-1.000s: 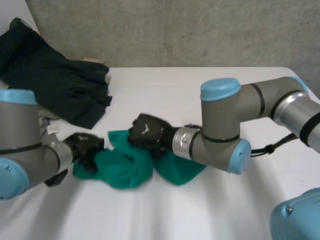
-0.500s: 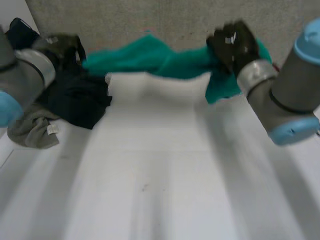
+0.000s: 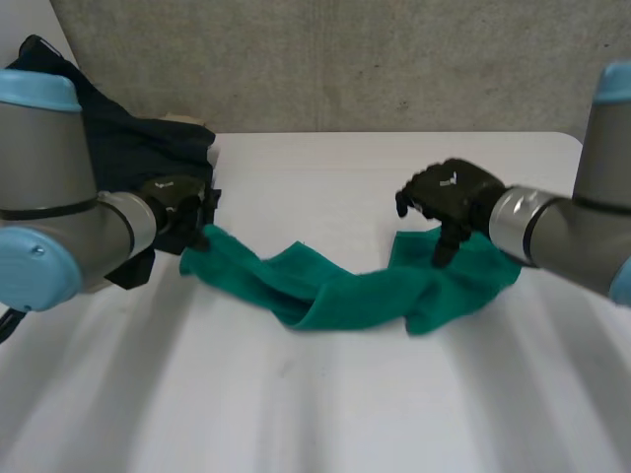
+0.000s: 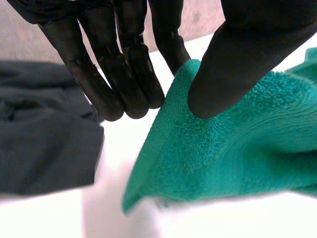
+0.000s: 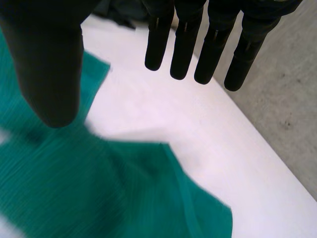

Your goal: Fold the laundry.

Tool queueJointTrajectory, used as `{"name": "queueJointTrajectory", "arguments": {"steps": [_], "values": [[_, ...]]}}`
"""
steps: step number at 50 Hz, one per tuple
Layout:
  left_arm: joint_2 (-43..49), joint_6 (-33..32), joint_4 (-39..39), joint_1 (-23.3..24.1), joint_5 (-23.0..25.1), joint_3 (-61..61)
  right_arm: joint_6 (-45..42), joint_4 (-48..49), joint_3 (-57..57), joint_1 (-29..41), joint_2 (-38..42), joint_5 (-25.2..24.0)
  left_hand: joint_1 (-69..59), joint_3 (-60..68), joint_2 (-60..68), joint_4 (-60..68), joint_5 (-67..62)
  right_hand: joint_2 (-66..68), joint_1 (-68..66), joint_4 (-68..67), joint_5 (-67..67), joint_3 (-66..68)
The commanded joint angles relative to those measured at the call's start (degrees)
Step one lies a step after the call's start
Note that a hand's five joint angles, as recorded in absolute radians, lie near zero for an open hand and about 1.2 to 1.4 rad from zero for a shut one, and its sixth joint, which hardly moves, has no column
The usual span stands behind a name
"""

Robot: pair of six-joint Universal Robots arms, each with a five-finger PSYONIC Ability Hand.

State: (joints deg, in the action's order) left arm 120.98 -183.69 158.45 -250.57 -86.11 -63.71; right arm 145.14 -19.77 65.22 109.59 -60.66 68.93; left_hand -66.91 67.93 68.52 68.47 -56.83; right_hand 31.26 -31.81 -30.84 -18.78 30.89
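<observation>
A green towel [image 3: 335, 291] lies stretched and rumpled across the middle of the white table [image 3: 325, 414]. My left hand [image 3: 175, 212] holds its left corner. In the left wrist view, that hand [image 4: 133, 64] pinches the towel's [image 4: 233, 148] edge between its thumb and straight fingers. My right hand [image 3: 449, 192] hovers just above the towel's right end. In the right wrist view, the right hand [image 5: 185, 44] has straight fingers and its thumb spread apart. Nothing is between them, and the towel [image 5: 74, 188] lies flat beneath.
A pile of dark clothing [image 3: 128, 148] lies at the table's back left, right behind my left hand, and appears beside the fingers as dark clothing [image 4: 44, 148]. A concrete wall [image 3: 345, 59] runs along the table's far edge.
Both hands gripped the bunched towel, lifted it stretched between them, then brought it down onto the table. The right hand has let go of its end. The left keeps its corner.
</observation>
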Motion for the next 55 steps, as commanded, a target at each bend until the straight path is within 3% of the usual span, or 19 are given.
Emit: {"name": "queueJointTrajectory", "arguments": {"steps": [1,11,21,27,29,31,32,33,38,40,49,55], "values": [[-8.7,-0.1,-0.4,-0.3,2.7,-3.8,-2.0,-9.9,-18.0,-1.0,10.2,-8.1,-13.1,12.1,11.5,11.5,-13.2,0.1,0.4,-0.5,-2.6,0.5],[-16.6,-1.3,-0.2,0.0,4.6,-7.5,-14.6,-15.9,-31.0,-0.3,23.5,-11.2,-13.1,12.1,11.5,11.5,-13.2,-7.3,7.8,6.9,4.8,-6.9],[-20.6,-1.1,-0.1,0.2,5.6,-3.1,-16.6,-17.8,-27.3,1.4,24.2,-13.6,-13.1,12.1,11.5,11.5,-13.2,-12.0,12.6,11.6,9.5,-11.6],[-22.5,-0.8,-0.9,0.4,5.4,-1.7,-16.6,-15.8,-24.9,3.3,26.1,-12.2,-13.1,12.1,11.5,11.5,-13.2,-9.7,10.2,9.2,7.2,-9.3],[-22.8,-0.8,-0.9,0.4,5.4,-1.8,-16.6,-15.3,-25.1,3.6,26.8,-11.1,-13.1,12.1,11.5,11.5,-13.2,-0.1,0.7,-0.3,-2.4,0.2],[-22.7,-1.0,-0.9,0.2,5.3,-2.2,-16.6,-13.6,-26.3,4.1,27.4,-9.0,-13.1,12.1,11.5,11.5,-13.2,40.0,-39.4,-40.4,-42.5,40.3],[-22.6,-1.1,-0.8,0.2,5.2,-2.5,-16.5,-12.8,-27.1,4.0,27.4,-8.0,-13.1,12.1,11.5,11.5,-13.2,48.7,-48.1,-49.1,-51.1,49.0],[-22.6,-1.1,-0.8,0.1,5.1,-2.6,-16.3,-11.4,-27.9,4.0,27.4,-7.0,-13.1,12.1,11.5,11.5,-13.2,48.7,-48.2,-49.2,-51.2,49.1],[-20.4,-1.4,-0.3,-2.2,2.9,-3.2,-9.2,-2.1,-29.8,2.7,22.3,4.2,-13.1,12.1,11.5,11.5,-13.2,48.7,-48.2,-49.2,-51.2,49.1],[-18.7,-1.7,-0.2,-3.3,1.8,-2.9,-6.8,0.6,-29.1,2.0,20.3,5.7,-13.1,12.1,11.5,11.5,-13.2,48.7,-48.2,-49.2,-51.2,49.1],[-7.6,-2.2,-0.6,-7.8,-5.1,0.3,-2.7,13.0,-17.8,-2.7,6.3,5.7,-13.1,12.1,11.5,11.5,-13.2,48.7,-48.2,-49.2,-51.2,49.1],[-1.3,-1.8,-2.7,-7.6,-4.8,2.4,-1.8,12.9,-2.3,-4.5,-2.3,1.1,-13.1,12.1,11.5,11.5,-13.2,48.7,-48.2,-49.2,-51.2,49.1]]}}
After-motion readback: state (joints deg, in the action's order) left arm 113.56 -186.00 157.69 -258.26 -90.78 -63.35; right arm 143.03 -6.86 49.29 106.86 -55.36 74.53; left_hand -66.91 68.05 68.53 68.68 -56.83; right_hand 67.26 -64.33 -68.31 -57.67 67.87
